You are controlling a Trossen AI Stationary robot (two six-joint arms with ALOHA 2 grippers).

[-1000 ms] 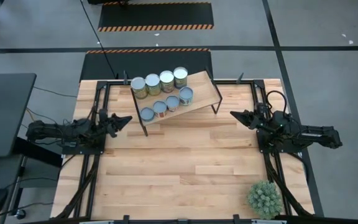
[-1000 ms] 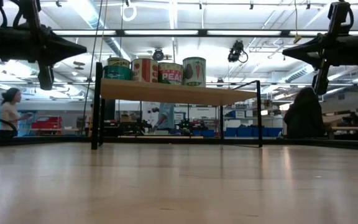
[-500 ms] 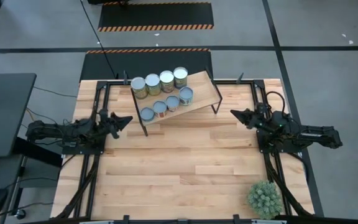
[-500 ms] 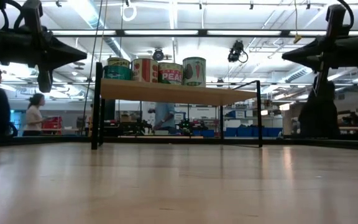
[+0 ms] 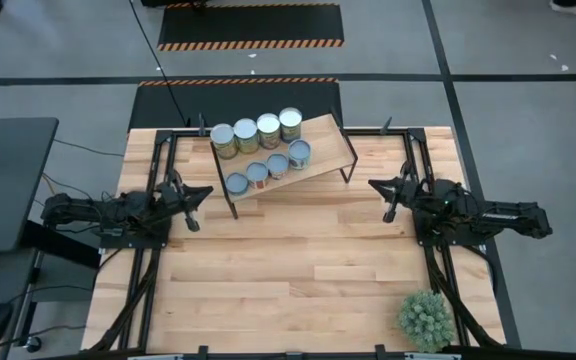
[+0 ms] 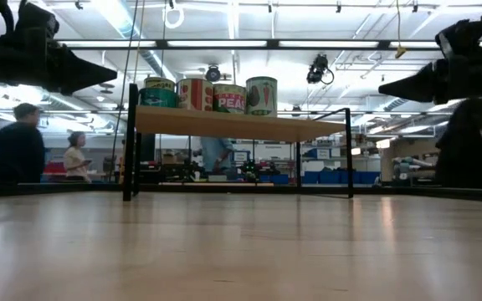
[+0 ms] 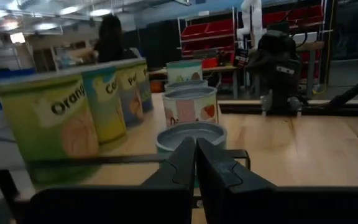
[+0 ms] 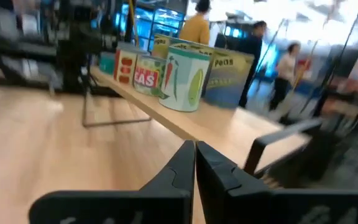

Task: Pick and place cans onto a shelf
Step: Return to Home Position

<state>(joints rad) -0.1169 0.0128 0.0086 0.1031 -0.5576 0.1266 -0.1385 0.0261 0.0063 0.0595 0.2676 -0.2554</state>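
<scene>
Light wood shelf [image 5: 328, 140] on thin black legs is recorded between the two grippers, a little beyond both tips, toward the far edge of the table [image 5: 298, 270]. All eight cans [image 5: 268, 126] are seen upright on it in two rows of four: one row along the shelf edge nearer the grippers, one along the edge farther from them.

Left gripper [image 5: 204, 190]: held in the air above the table, just off the shelf's left end and apart from it, tip aimed toward the right gripper. In the left wrist view its fingers [image 7: 180, 167] are pressed together with nothing between them, so it is noted as clenched and empty. Straight ahead of the tip a can with a pale blue-grey top is seen, with further cans lined up behind it and a row with yellowish-green labels alongside.

Right gripper [image 5: 376, 186]: held above the table off the shelf's right end, near it but not touching, tip aimed toward the left gripper. Its fingers [image 8: 178, 169] are closed tight on nothing. Ahead of the tip the shelf edge is seen, and the nearest can carries a pale green label with vegetable drawings.

In the low view both grippers are seen at about the height of the cans, well clear of the tabletop.

Plant ball [image 5: 426, 318]: well in front of the right gripper, at the near table corner.

People are seen in the room beyond the table
</scene>
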